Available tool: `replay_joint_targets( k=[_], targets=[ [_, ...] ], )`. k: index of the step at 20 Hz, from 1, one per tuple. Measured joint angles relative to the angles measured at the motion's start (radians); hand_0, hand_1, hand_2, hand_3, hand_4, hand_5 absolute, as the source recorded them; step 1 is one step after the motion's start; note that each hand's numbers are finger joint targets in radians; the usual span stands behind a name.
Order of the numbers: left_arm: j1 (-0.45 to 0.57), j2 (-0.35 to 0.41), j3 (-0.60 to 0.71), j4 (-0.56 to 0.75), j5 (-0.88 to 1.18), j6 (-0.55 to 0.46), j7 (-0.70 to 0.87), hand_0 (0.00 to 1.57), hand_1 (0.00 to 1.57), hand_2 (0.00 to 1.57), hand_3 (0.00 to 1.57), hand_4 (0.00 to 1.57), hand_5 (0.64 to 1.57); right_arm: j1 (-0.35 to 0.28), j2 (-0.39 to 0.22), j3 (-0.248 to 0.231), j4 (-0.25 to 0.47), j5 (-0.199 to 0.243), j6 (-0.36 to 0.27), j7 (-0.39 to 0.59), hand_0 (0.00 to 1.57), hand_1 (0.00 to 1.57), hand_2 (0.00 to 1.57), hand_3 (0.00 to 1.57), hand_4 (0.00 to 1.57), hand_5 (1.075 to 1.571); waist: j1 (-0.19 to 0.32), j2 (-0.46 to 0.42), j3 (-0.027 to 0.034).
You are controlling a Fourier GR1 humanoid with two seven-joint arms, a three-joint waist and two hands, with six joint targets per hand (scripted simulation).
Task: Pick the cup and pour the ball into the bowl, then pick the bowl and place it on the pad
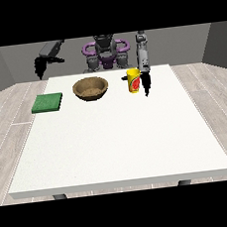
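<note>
Hand at the view's left (39, 68): raised beyond the table (114, 150) edge, idle; finger state cannot be told. Pad (47, 102): green, bare, at left. Bowl (89, 88): mid-table, no ball seen inside. Cup (133, 80): yellow, upright, unpoured. My hand at the view's right (145, 83): just beside the cup, fingers hanging down; contact unclear. Everything remains: grasp, pour, move bowl.

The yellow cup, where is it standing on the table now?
In the front view, the yellow cup stands upright near the table's far edge, right of the wooden bowl, beside the hand at the view's right.
</note>
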Motion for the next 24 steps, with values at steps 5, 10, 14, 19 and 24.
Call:
replay_joint_targets(
  k=[5, 10, 14, 19, 24],
  targets=[
    [-0.020, 0.003, -0.016, 0.040, -0.049, 0.091, -0.061, 1.29, 1.29, 1.57, 1.57, 1.40, 1.268, -0.029, -0.023, -0.016, 0.030, 0.000, 0.007, -0.008, 0.00, 0.00, 0.00, 0.00, 0.00, 1.570, -0.007, 0.004, 0.0066],
    [0.016, 0.002, -0.034, 0.003, -0.123, 0.246, -0.123, 1.32, 1.32, 1.57, 1.57, 1.48, 1.252, -0.049, -0.051, -0.035, 0.024, -0.022, 0.030, -0.002, 0.00, 0.00, 0.00, 0.00, 0.00, 1.570, -0.037, 0.021, 0.0231],
    [0.021, -0.003, -0.051, 0.016, -0.148, 0.310, -0.087, 1.31, 1.31, 1.57, 1.57, 1.49, 1.277, -0.047, -0.075, -0.048, 0.039, -0.037, 0.045, 0.033, 0.00, 0.00, 0.00, 0.00, 0.00, 1.569, -0.039, -0.022, 0.0149],
    [0.005, 0.080, -0.137, 0.018, -0.270, 0.348, 0.109, 1.44, 1.44, 1.57, 1.57, 1.57, 1.321, -0.021, -0.081, -0.053, 0.112, -0.033, 0.040, 0.089, 0.00, 0.00, 0.00, 0.00, 0.00, 1.569, 0.010, -0.163, 0.0064],
    [-0.109, 0.241, -0.190, 0.018, -0.391, 0.343, 0.343, 1.46, 1.46, 1.57, 1.57, 1.57, 1.294, -0.006, -0.082, -0.057, 0.168, -0.028, 0.044, 0.095, 0.00, 0.00, 0.00, 0.00, 0.00, 1.568, 0.031, -0.235, 0.0046]
  ],
)
